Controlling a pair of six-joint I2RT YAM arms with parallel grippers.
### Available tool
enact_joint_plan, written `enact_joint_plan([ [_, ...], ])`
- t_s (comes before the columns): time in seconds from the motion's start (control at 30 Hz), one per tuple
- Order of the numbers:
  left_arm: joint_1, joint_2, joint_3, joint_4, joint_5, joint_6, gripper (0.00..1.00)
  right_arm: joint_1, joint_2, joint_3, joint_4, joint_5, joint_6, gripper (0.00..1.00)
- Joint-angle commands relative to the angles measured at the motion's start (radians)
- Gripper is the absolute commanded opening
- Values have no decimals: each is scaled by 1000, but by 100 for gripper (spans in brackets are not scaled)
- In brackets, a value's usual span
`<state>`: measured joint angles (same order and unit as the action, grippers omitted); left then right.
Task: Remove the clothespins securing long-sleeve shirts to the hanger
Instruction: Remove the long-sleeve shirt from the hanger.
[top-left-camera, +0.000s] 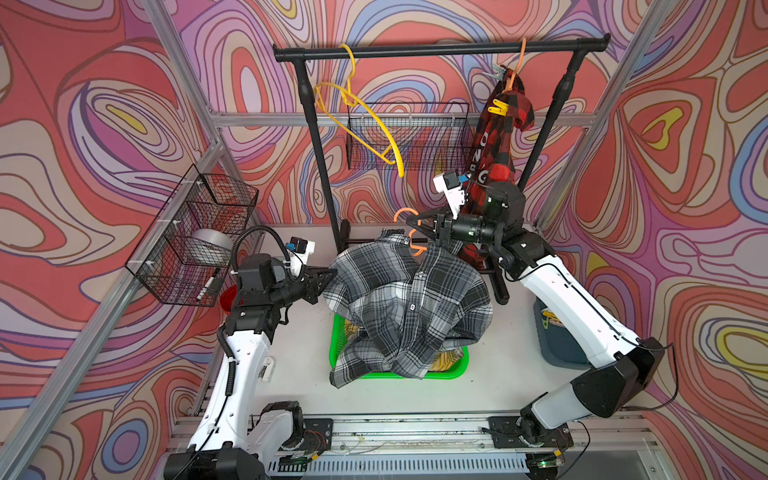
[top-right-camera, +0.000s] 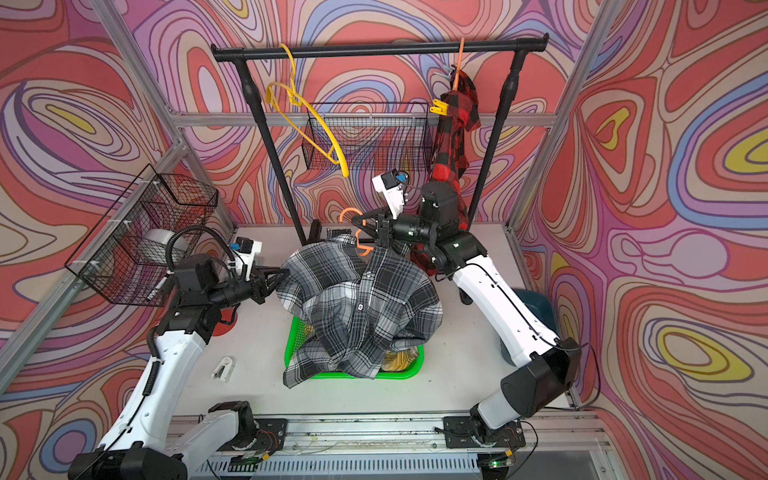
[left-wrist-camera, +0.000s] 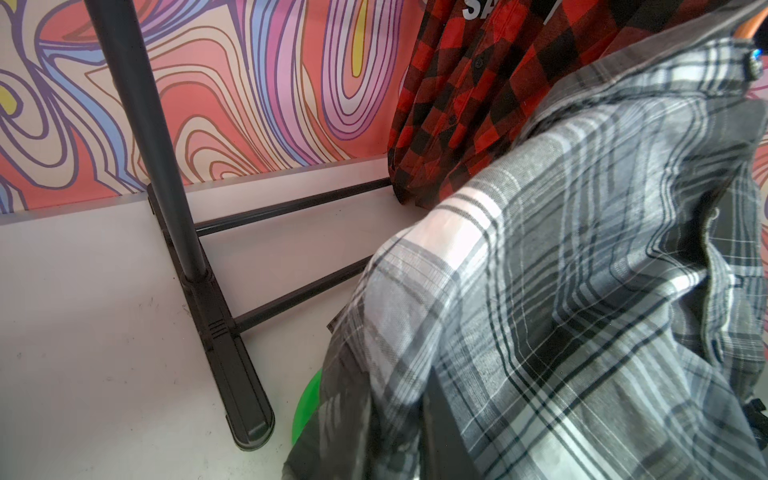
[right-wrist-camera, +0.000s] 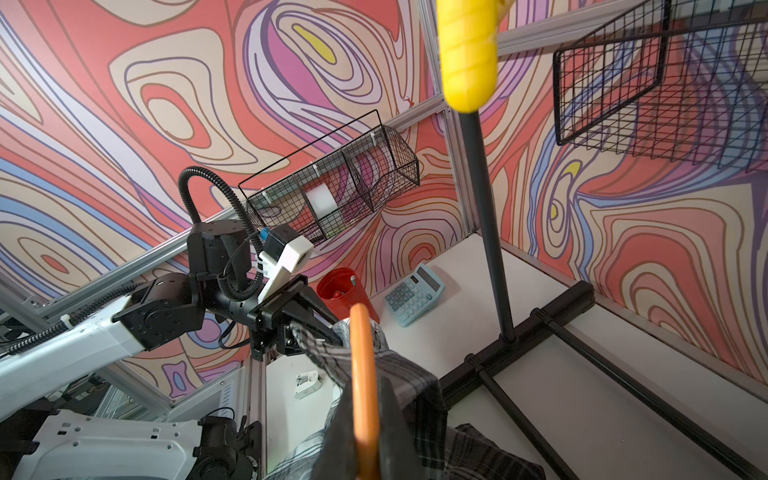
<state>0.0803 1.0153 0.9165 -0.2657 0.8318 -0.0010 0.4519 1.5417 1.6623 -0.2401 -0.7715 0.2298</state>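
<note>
A grey-black-white plaid shirt (top-left-camera: 407, 307) (top-right-camera: 357, 303) hangs from an orange hanger (top-left-camera: 405, 216) (right-wrist-camera: 363, 374) over the green basket. My right gripper (top-left-camera: 417, 228) (right-wrist-camera: 365, 440) is shut on that hanger. My left gripper (top-left-camera: 332, 274) (left-wrist-camera: 390, 436) is shut on the shirt's left edge. No clothespin shows on this shirt. The red-black shirt (top-left-camera: 498, 137) (left-wrist-camera: 478, 104) hangs on the rack's right end, with a yellow clothespin (top-left-camera: 498, 109) (top-right-camera: 439, 107) and a pale teal clothespin (top-left-camera: 498, 74) on it. A white clothespin (top-right-camera: 223, 368) lies on the table.
The black rack (top-left-camera: 436, 50) also carries a bare yellow hanger (top-left-camera: 374, 124). The green basket (top-left-camera: 453, 370) holds a yellow plaid shirt (top-left-camera: 446, 359). Wire baskets hang on the left (top-left-camera: 195, 237) and back (top-left-camera: 409, 135) walls. A red cup (right-wrist-camera: 340, 291), a calculator (right-wrist-camera: 413, 295) and a blue-grey bin (top-left-camera: 557, 345) stand around.
</note>
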Motion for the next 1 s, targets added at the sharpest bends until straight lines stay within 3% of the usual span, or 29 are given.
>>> enact_joint_plan([
  [0.0,7,-7,5,-12,-40,8,0,-17,12,35,18,3,10,0],
  [0.1,7,-7,10,-17,-126,-16,0,-24,15,37,20,9,18,0],
  [0.27,11,-2,7,-74,-360,-124,0,-47,12,44,13,23,28,0],
  [0.57,45,-113,-175,-45,-490,-308,0,-92,-27,48,1,29,21,0],
  [0.67,53,-104,-176,-59,-472,-315,0,-102,-39,45,-5,22,16,0],
  [0.77,55,-103,-164,22,-262,-295,0,-103,-35,40,11,-24,27,0],
  [0.83,55,-103,-148,107,-108,-304,48,-102,-29,39,16,-54,29,0],
  [0.87,54,-98,-141,154,-51,-315,68,-103,-26,36,21,-78,30,0],
  [0.9,54,-94,-137,207,-7,-336,78,-102,-25,33,26,-97,32,0],
  [0.97,55,-84,-129,294,36,-366,87,-102,-21,27,33,-106,38,0],
])
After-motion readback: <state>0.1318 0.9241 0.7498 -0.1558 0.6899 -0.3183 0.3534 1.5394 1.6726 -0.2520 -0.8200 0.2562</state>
